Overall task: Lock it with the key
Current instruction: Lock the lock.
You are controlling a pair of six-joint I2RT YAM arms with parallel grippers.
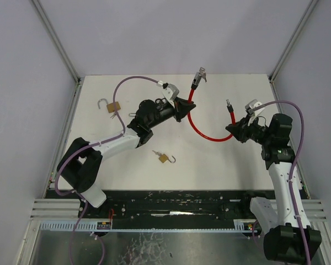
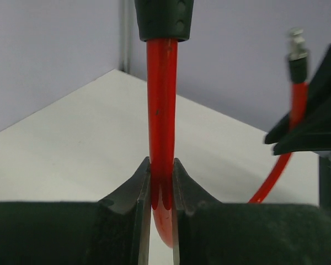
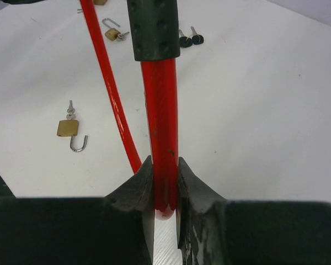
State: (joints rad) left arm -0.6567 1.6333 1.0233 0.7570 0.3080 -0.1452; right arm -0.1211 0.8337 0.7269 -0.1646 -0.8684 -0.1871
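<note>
L grip [image 2: 161, 175] pinching red cable [image 1: 207, 135] just under lock head [image 1: 197, 80]; R grip [image 3: 165, 175] pinching near pin end [image 1: 229, 105]. Cable arcs btwn them, rear-centre. Align pin w/ head bore, keep axes parallel, push straight, then turn key [image 1: 203, 74].

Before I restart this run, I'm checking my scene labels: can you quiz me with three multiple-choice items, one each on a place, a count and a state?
1. The nearer brass padlock lies: A on the table, left of the red cable; B against the far wall; C on the black rail.
2. Brass padlocks in view: A one; B two; C four.
3. The right gripper is: A open; B shut on the red cable; C shut on a key.

1 A: the top view shows it there.
2 B: a second padlock lies far left.
3 B: its wrist view shows both fingers pinching the cable.
</note>
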